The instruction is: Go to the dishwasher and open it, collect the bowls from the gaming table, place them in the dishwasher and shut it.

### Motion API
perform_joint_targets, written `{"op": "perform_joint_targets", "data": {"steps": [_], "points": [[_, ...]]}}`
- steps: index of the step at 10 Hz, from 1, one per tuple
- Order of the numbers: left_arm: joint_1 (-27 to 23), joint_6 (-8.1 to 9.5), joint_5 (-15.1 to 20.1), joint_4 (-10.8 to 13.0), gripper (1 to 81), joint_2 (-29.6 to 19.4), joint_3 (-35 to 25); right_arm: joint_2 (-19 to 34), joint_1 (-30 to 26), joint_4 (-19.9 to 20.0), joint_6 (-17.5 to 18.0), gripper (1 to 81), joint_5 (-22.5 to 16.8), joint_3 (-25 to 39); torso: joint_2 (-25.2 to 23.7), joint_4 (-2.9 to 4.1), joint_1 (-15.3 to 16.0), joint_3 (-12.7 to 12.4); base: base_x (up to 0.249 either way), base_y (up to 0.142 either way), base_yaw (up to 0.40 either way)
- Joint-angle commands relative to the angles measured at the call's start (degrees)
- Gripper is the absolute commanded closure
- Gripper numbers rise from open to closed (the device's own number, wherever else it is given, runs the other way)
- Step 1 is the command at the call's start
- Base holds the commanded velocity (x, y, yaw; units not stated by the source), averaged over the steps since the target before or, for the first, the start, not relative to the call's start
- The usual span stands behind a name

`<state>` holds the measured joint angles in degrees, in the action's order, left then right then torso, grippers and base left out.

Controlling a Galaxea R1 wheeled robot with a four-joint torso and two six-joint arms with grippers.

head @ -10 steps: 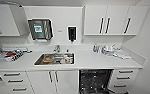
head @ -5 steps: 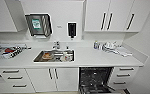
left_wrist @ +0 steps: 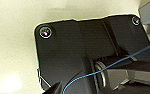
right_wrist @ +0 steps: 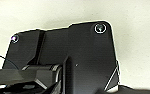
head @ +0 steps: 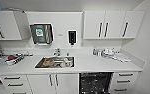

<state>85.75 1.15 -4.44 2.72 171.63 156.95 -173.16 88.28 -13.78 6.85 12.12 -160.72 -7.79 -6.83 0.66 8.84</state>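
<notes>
Head view is showing the white counter (head: 91,65) stretching across, and the dishwasher (head: 95,83) sitting under it, right of the sink (head: 55,62), its dark inside showing, apparently open. Whether either pincer is gripping anything, I cannot tell.

White counter (head: 91,65) ran wall to wall. Steel sink (head: 55,62) sat in middle, w/ stuff inside, too blurry to tell. Tap (head: 57,52) stood just behind sink. Dish rack (head: 8,58) sat on left end, something red in it. Bottles & white dishes (head: 106,52) grouped near right end, by back wall. Flat white things (head: 123,59) lay beside them.
</notes>
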Motion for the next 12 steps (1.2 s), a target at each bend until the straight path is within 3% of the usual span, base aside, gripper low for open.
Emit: {"op": "perform_joint_targets", "data": {"steps": [1, 2, 3, 6, 8, 12], "points": [[-2.4, 0.26, 4.3, -0.8, 1.0, -0.4, 0.2, 0.3, -2.4, -0.1, -0.3, 1.0, -2.4, -0.4, 0.0, 0.0, 0.0, 0.1, 0.0, 0.0, 0.0], [-2.3, 0.35, 5.0, -1.7, 1.0, -0.2, 0.5, 0.3, -2.6, -0.3, -0.3, 1.0, -2.9, -0.5, 0.0, 0.0, 0.0, -0.4, 0.0, 0.0, 0.0], [-2.4, 0.26, 5.3, -4.3, 1.0, -0.1, 1.7, 0.3, -3.1, -0.4, -0.3, 1.0, -4.8, -0.8, 0.0, 0.0, 0.0, -0.3, 0.0, 0.0, 0.0], [-2.3, -0.88, 5.1, -4.0, 1.0, 0.1, 1.8, -0.1, -3.3, -0.3, -0.2, 1.0, -7.0, -0.4, 0.0, 0.0, 0.0, -0.3, 0.0, 0.0, 0.0], [-2.6, -5.62, 4.9, -6.7, 1.0, 0.2, 1.8, -0.6, -3.0, -0.3, -0.2, 1.0, -7.0, -0.3, 0.0, 0.0, 0.0, -0.3, 0.0, 0.0, 0.0], [-3.8, -5.98, 4.6, -6.8, 1.0, 1.6, 2.2, -1.2, -3.2, -0.6, -0.3, 1.0, -7.1, -0.1, 0.0, 0.0, 0.0, -0.3, 0.0, 0.0, 0.0]]}}
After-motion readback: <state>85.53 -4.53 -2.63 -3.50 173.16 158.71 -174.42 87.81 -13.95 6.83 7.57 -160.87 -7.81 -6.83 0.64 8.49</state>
